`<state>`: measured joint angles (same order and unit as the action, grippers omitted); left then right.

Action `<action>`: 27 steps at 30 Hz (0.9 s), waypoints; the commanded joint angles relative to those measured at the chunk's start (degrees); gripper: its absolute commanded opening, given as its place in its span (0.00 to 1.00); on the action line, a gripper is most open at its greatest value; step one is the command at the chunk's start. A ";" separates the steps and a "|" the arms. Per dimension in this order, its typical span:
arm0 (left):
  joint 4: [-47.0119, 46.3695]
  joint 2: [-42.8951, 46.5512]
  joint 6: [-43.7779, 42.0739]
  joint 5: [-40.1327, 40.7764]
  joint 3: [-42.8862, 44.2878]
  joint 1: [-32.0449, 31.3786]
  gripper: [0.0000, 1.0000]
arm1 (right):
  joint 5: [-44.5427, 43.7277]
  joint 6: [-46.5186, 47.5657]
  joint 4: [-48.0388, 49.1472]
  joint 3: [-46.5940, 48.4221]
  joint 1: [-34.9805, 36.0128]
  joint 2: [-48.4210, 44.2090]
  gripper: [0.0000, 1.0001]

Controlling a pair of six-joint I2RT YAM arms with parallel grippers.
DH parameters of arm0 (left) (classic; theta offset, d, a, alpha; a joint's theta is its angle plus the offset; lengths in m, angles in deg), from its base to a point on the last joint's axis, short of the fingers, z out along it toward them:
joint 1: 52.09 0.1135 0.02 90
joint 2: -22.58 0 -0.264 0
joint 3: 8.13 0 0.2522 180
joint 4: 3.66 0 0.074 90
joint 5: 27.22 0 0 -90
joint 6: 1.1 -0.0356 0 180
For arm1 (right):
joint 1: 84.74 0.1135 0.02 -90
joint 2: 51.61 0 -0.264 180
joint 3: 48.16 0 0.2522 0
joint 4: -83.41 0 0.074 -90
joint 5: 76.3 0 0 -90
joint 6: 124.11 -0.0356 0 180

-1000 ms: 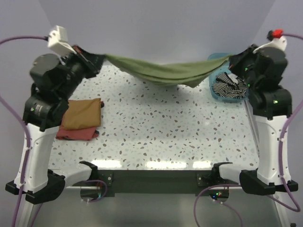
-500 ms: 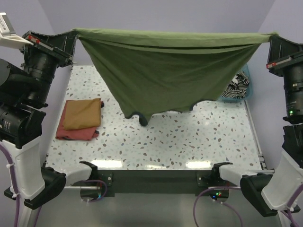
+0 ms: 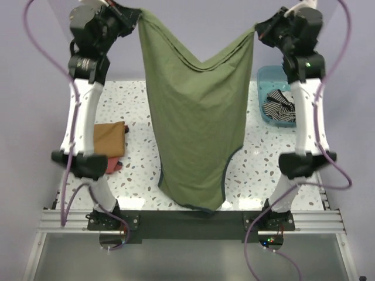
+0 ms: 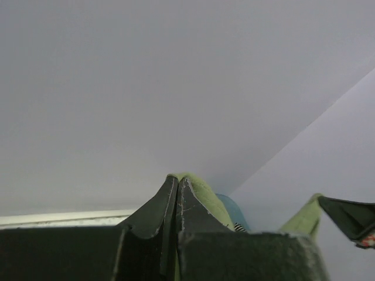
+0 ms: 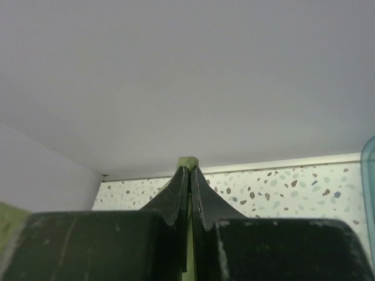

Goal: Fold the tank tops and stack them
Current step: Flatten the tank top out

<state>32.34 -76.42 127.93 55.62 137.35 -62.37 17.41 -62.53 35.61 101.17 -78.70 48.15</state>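
Observation:
The olive-green tank top (image 3: 199, 123) hangs high over the table as a long sheet, its dark-trimmed lower edge near the table's front. My left gripper (image 3: 133, 14) is shut on its upper left corner; green cloth (image 4: 202, 193) pokes out past the closed fingertips (image 4: 167, 193). At the upper right corner my right gripper (image 3: 258, 28) is shut too, with a green tip (image 5: 187, 161) between its jaws. The top edge sags in a V between the two. The striped tank top (image 3: 280, 109) lies crumpled in the blue bin (image 3: 265, 79) at the right.
Folded garments, one tan (image 3: 108, 139) over one red (image 3: 111, 166), lie on the left of the speckled table (image 3: 261, 158). Both arms reach tall from their bases at the front edge. The hanging cloth hides the table's middle.
Both arms have lifted and drawn closer together. The green tank top went from spread wide and taut between them to hanging long, its bottom edge now near the front.

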 commanded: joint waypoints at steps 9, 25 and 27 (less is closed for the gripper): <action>-47.90 -10.95 24.61 -20.44 10.92 18.35 0.00 | 0.69 -0.76 18.75 10.95 -0.24 2.63 0.00; -67.08 15.39 35.34 -33.27 -56.87 25.32 0.00 | -0.63 0.22 17.36 -42.19 -0.94 -20.48 0.00; -60.35 23.36 33.32 -33.10 -72.43 24.18 0.00 | -0.54 -0.92 15.42 -49.31 -0.95 -23.02 0.00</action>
<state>-32.97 -60.59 163.32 25.33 79.32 -37.02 17.69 -62.88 57.16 61.04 -79.46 24.96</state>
